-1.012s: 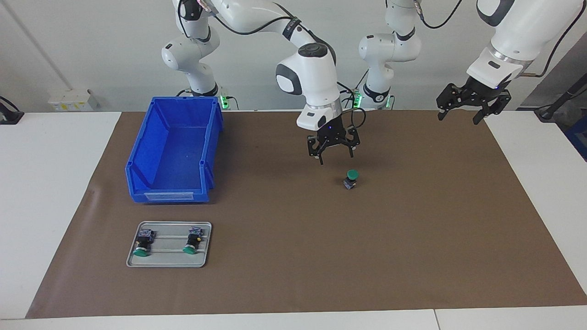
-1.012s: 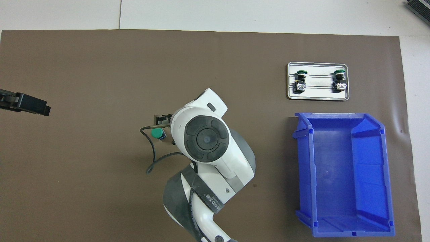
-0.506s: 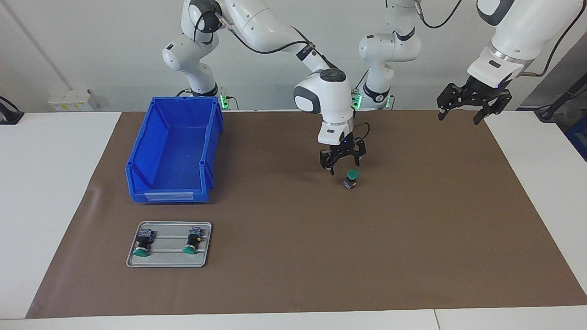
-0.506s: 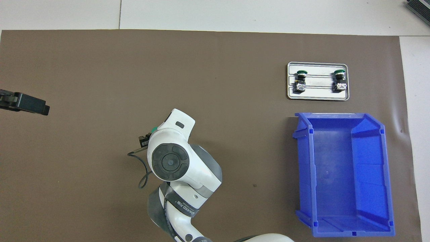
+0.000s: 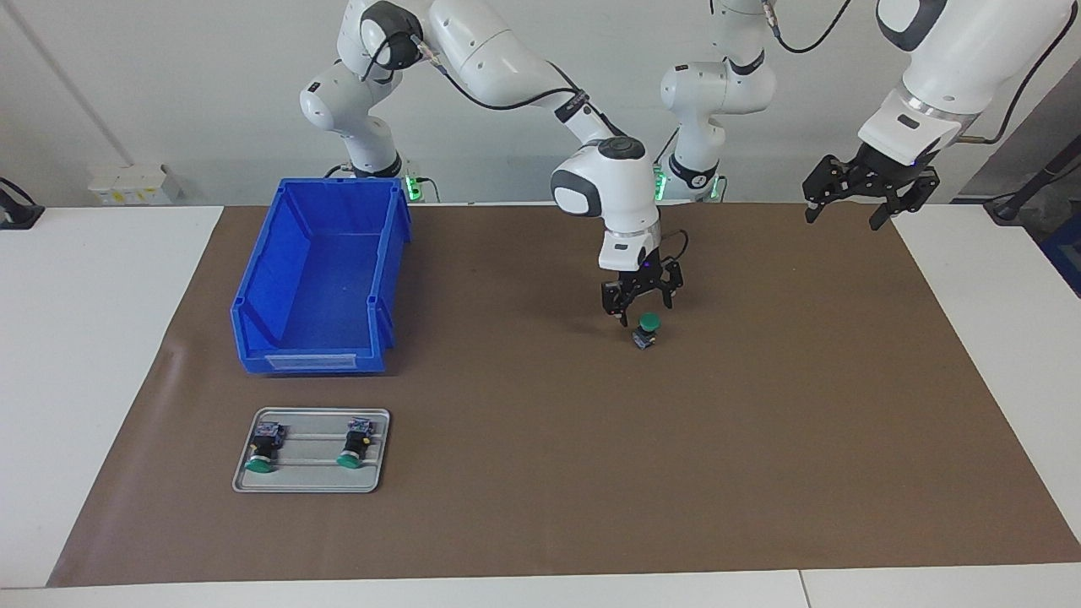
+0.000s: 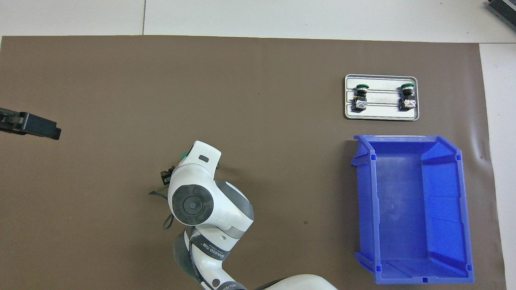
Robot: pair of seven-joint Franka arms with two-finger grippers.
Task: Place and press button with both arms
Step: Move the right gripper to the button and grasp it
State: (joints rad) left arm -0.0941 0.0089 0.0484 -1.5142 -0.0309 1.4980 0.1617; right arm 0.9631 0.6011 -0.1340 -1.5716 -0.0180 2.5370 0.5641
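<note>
The button [image 5: 648,330] stands on the brown mat [image 5: 760,439] near the middle of the table, its green cap up and tilted slightly, its dark body resting on the mat. In the overhead view only a sliver of the green cap [image 6: 184,155] shows past the white wrist of the arm above it.

The right gripper [image 5: 641,295] hangs just over the button, a little to the robots' side of it, with its fingers spread and nothing between them. One fingertip reaches down close beside the cap; whether it touches cannot be told. The right arm [image 5: 507,59] reaches out from its base across the mat to get there.

The left gripper [image 5: 870,187] waits in the air over the edge of the mat at the left arm's end of the table, fingers also spread and empty.

A blue bin [image 5: 321,274] sits toward the right arm's end. A grey tray [image 5: 311,484] lies just beside it, farther from the robots, and holds 2 more buttons [image 5: 263,447] [image 5: 355,443] lying on their sides, apart from each other, green caps pointing away from the robots.
</note>
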